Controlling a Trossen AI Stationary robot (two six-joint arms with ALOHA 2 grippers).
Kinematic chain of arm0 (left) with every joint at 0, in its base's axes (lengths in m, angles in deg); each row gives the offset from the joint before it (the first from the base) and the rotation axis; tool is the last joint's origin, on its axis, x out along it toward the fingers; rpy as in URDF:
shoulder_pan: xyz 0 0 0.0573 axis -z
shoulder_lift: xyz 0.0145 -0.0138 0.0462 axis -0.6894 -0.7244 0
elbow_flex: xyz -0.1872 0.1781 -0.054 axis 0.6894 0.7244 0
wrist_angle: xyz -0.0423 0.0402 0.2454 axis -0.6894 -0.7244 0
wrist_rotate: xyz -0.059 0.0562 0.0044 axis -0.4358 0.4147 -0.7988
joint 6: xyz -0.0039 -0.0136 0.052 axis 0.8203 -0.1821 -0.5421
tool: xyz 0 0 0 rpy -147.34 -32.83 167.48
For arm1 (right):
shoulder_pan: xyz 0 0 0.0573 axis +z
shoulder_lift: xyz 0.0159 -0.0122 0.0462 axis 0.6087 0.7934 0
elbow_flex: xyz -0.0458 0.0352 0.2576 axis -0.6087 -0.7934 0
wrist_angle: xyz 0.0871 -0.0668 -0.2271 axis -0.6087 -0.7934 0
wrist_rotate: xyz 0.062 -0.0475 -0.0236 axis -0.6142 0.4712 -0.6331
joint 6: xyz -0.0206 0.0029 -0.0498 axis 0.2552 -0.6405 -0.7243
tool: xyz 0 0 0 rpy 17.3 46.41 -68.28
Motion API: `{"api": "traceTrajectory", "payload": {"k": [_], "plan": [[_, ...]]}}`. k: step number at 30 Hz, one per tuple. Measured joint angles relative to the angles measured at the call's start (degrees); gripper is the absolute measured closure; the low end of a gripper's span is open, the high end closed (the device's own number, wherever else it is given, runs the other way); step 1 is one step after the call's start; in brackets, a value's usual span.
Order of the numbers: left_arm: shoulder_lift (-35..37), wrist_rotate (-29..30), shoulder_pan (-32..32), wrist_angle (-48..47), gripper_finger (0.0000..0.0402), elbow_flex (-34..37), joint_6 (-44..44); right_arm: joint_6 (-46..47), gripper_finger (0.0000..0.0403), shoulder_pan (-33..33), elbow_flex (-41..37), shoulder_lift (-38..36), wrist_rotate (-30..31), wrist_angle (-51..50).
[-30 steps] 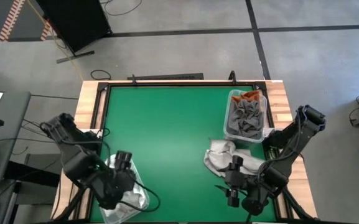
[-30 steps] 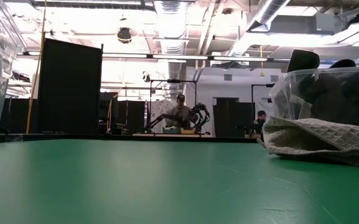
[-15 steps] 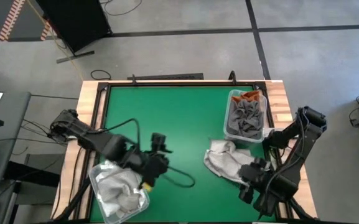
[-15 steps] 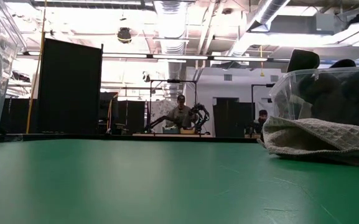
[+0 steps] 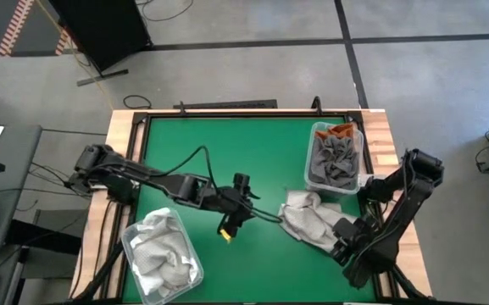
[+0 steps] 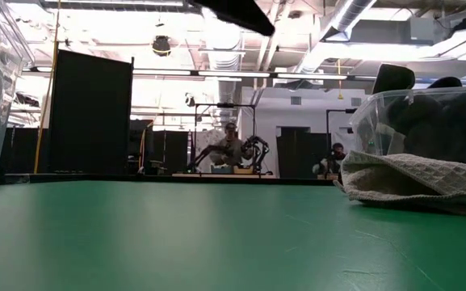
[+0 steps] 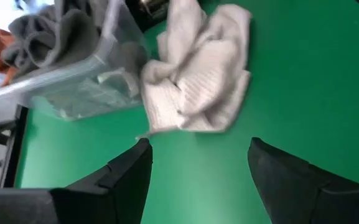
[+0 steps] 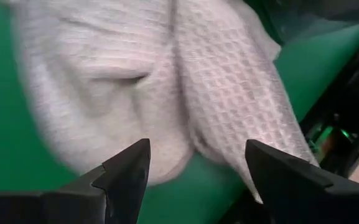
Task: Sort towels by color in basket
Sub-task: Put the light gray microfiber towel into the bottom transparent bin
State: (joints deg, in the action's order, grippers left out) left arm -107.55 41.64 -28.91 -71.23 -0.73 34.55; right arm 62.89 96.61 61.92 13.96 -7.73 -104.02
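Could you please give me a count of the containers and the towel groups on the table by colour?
Clear plastic bins: 2, one at the near left and one at the far right.
White towel heaps: 2, one in the left bin, one loose on the mat.
Grey towel heap: 1, in the right bin.
Orange towel: 1, at that bin's far end.
Total: 6.

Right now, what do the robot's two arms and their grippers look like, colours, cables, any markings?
Both arms are dark, jointed links. The left arm carries a loose black cable that arcs over the green mat, and its left gripper shows a small yellow mark on the side of its body. The right arm is the same black build; the right gripper is dark too. In the wrist views the fingers are matte black wedges.
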Motion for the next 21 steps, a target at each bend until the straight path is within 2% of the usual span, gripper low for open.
{"api": "traceTrajectory", "payload": {"k": [5, 12, 16, 21], "plan": [[0.00, -2.04, -2.84, 10.20, 0.0122, 6.26, -0.67, 1.95, 0.0101, -1.27, -5.14, -0.08, -0.23, 4.08], [0.00, -5.46, -6.09, 18.93, 0.0109, 12.24, 1.48, -4.33, 0.0101, -6.95, -14.72, -0.08, 0.02, 19.50], [0.00, -6.73, -7.04, 21.74, 0.0108, 13.90, 1.12, -9.80, 0.0101, -11.40, -17.08, -0.26, 4.21, 27.04], [0.00, -6.86, -8.26, 22.36, 0.0108, 14.78, 1.09, -20.81, 0.0101, -18.95, -17.58, -0.13, 12.35, 39.50]]}}
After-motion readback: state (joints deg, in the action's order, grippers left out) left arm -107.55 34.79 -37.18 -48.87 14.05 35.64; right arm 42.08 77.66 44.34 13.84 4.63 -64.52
